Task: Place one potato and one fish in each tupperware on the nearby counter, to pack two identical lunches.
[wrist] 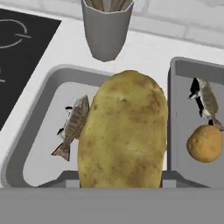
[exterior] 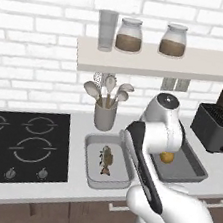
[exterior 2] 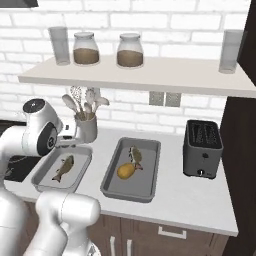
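A large potato (wrist: 124, 131) fills the middle of the hand view, with my gripper (wrist: 117, 181) shut on it above the left tupperware (wrist: 26, 127). The potato hides the fingertips. That tub (exterior: 90, 146) (exterior 2: 40, 181) holds one fish (exterior: 106, 159) (exterior 2: 63, 167) (wrist: 74, 124). The right tupperware (exterior: 196, 169) (exterior 2: 150, 175) (wrist: 175, 87) holds a smaller potato (exterior: 166, 157) (exterior 2: 126, 171) (wrist: 204, 143) and a second fish (exterior 2: 135, 156) (wrist: 205, 98). Both tubs lie side by side on the pale counter (exterior: 81, 124) (exterior 2: 200, 195).
A grey utensil holder (exterior: 105, 113) (exterior 2: 87, 127) (wrist: 107, 28) stands just behind the left tub. The black cooktop (exterior: 20, 143) (wrist: 17, 48) lies to its left. A dark toaster (exterior: 216, 126) (exterior 2: 202, 148) sits right of the tubs. A wall shelf (exterior: 156, 59) with jars hangs overhead.
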